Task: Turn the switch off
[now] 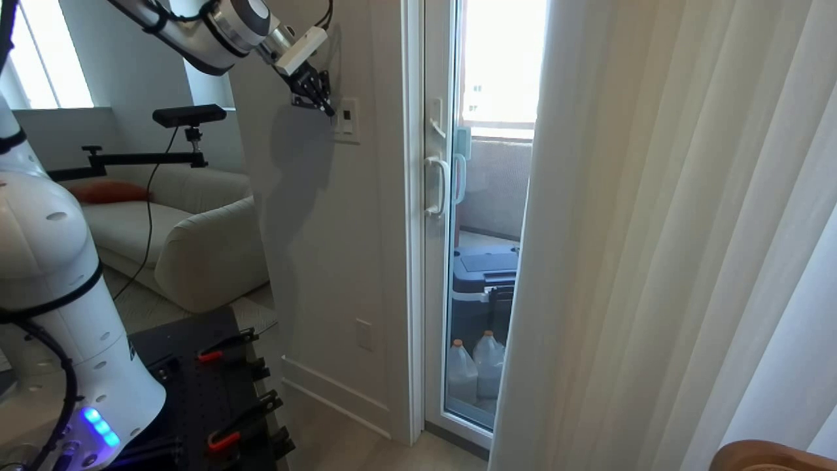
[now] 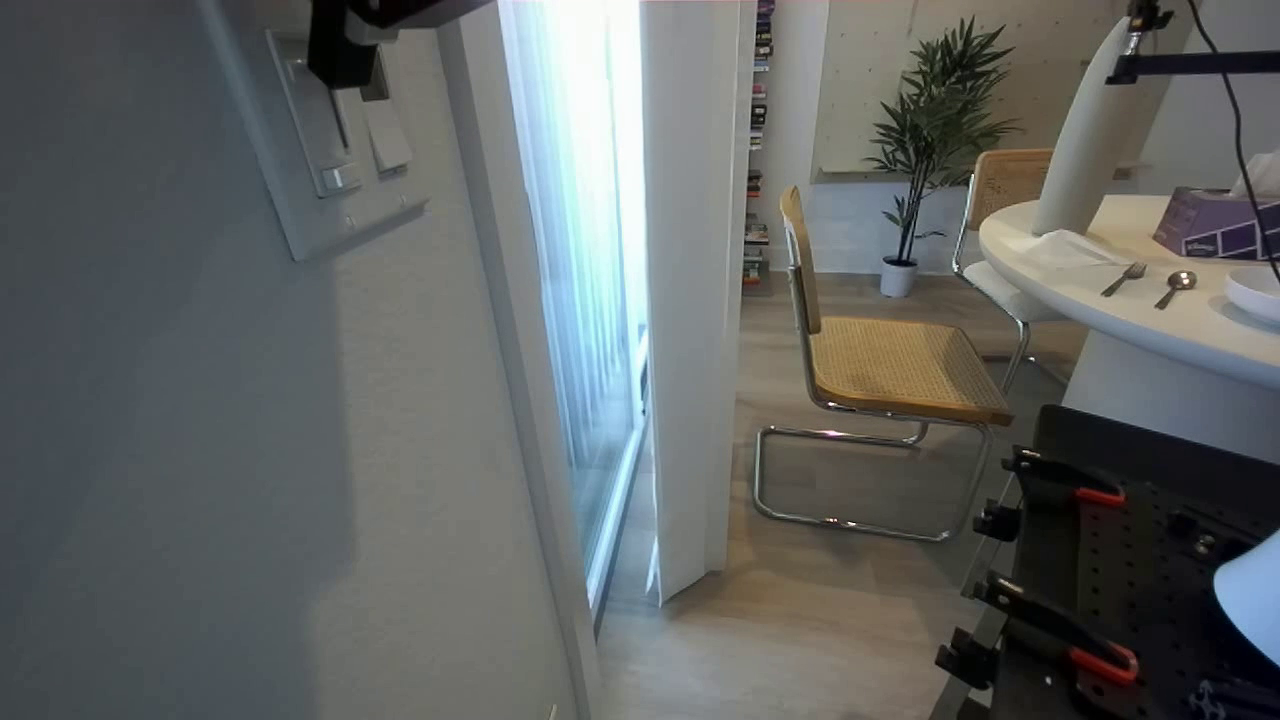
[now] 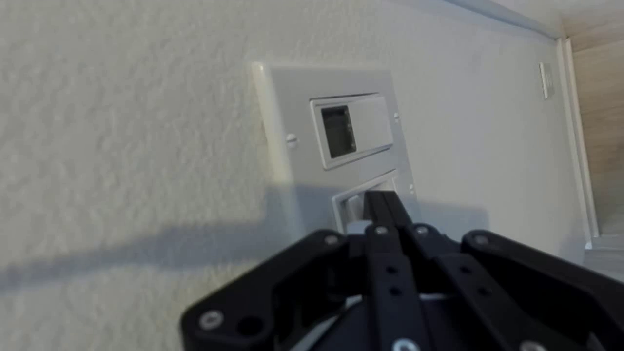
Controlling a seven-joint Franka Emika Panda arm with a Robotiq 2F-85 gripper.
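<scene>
The switch is a white wall plate with two inset sections. It shows in both exterior views (image 1: 354,134) (image 2: 365,222) and in the wrist view (image 3: 304,168). In the wrist view the upper section has a dark window beside a white panel. The lower section is partly hidden behind my fingertips, with a pale piece inside it. My gripper (image 3: 386,197) is shut with nothing between its fingers. In both exterior views its tip (image 1: 331,112) (image 2: 340,62) is at the plate's upper part. I cannot tell whether it touches the plate.
A lower wall plate (image 1: 364,334) sits near the floor. Right of the switch are a door frame (image 1: 413,216) and a glass door with a white handle (image 1: 442,186). A curtain (image 1: 654,229) hangs further right. A black workbench (image 1: 196,327) with clamps stands by the arm base.
</scene>
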